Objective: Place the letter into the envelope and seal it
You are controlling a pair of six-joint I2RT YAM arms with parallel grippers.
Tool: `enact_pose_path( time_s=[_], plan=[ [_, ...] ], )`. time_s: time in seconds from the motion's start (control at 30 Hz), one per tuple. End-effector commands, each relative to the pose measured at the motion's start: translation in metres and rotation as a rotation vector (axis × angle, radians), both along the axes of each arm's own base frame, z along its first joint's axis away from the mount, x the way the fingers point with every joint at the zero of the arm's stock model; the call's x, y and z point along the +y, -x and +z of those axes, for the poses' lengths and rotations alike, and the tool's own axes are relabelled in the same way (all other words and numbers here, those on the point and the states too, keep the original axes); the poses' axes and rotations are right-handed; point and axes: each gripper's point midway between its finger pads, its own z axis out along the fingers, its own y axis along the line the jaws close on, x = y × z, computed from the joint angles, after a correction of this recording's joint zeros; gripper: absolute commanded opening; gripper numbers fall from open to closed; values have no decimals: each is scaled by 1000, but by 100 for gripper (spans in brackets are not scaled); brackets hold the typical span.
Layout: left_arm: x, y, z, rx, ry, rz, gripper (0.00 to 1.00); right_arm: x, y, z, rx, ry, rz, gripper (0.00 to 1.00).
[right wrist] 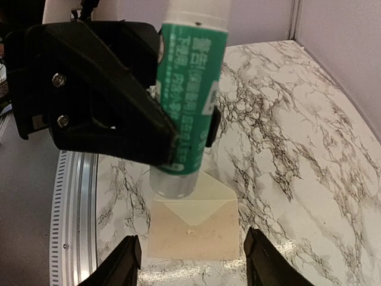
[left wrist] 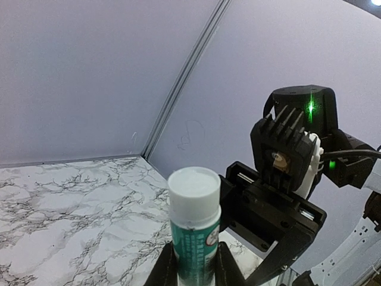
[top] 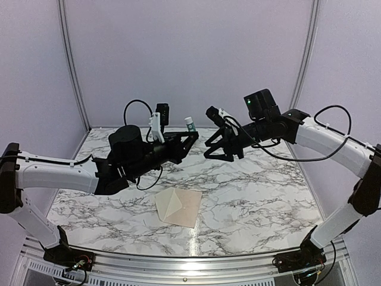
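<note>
My left gripper [top: 191,136] [left wrist: 193,271] is shut on a glue stick [top: 189,124] [left wrist: 194,229] [right wrist: 187,101] with a green label and a white cap, and holds it upright above the back of the table. My right gripper [top: 209,134] [right wrist: 193,265] is open just to its right, facing the stick with nothing between its fingers. The cream envelope [top: 178,207] [right wrist: 193,229] lies flat near the table's front middle, its triangular flap spread open away from the peach-toned body. The letter does not show as a separate sheet.
The marble table [top: 250,190] ends in a metal rail [top: 178,265] at the front. Pale lilac walls stand close behind and to the sides. The right arm's wrist block [left wrist: 286,161] hangs close to the glue stick.
</note>
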Motion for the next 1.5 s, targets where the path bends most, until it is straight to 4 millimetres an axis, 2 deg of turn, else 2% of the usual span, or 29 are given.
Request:
enact_pose_path(
  time_s=[0.0,0.2,0.4,0.7,0.83,1.0,1.17,1.23,1.3,1.4,1.47],
  plan=[
    [-2,1,20,-28,100,-7,2,19,-2,39,-29,-114,9,56],
    [-1,5,21,-39,121,-20,3,29,-7,40,4,-132,9,54],
    [-4,6,16,-39,117,-37,3,38,0,37,37,-139,55,53],
    [-8,7,14,-36,117,-53,4,41,10,44,21,-156,92,48],
    [-9,8,15,-37,118,-58,4,41,10,43,20,-155,89,42],
    [-11,9,14,-32,119,-69,4,41,10,42,17,-157,89,29],
    [-12,9,11,-27,114,-74,6,40,10,44,15,-161,90,12],
    [-12,9,10,-27,112,-72,11,40,11,44,18,-163,88,7],
    [-11,9,9,-30,110,-69,23,40,11,44,23,-162,87,1],
    [-8,7,11,-37,110,-51,41,40,12,42,29,-163,88,0],
    [-6,7,13,-47,108,-42,50,40,13,42,35,-165,90,0]
  ],
)
